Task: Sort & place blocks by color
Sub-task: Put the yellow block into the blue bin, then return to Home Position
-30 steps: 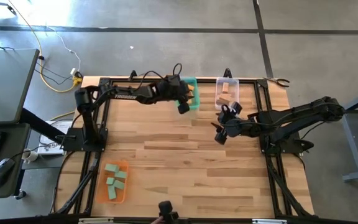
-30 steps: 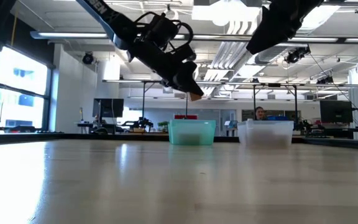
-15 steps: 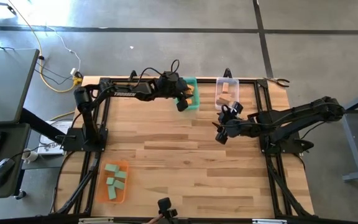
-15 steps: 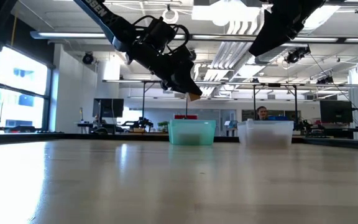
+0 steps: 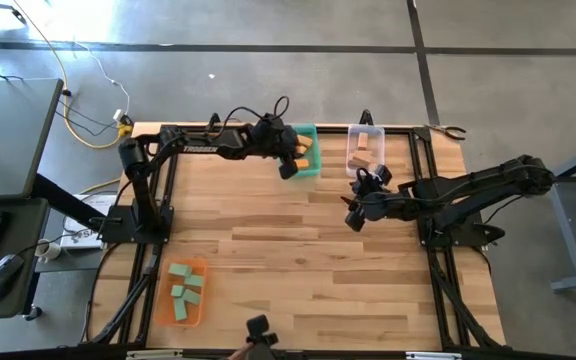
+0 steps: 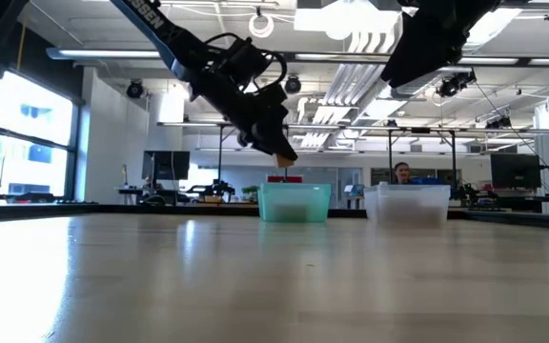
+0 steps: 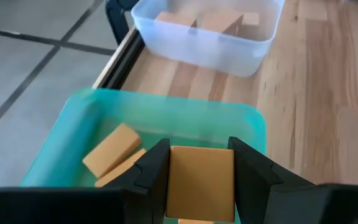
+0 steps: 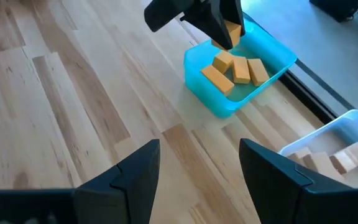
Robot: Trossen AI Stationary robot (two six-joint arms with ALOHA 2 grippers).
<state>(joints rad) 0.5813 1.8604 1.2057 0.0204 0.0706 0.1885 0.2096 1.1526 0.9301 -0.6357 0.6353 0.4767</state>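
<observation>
Sorting looks nearly finished: the left gripper point(image 7: 200, 186), jaws clamped on a last orange wooden block point(image 7: 201, 182), hangs over the teal plastic bin point(image 7: 253, 121) holding other orange blocks point(image 7: 111, 149), while the right gripper point(image 5: 354, 215) waits open over bare tabletop point(image 5: 268, 260).

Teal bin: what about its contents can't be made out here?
- High view: left end effector covers part of the teal bin; block count unclear.
- Low view: frosted bin wall hides everything inside.
- Left wrist view: held orange block and fingers block the bin's near part.
</observation>
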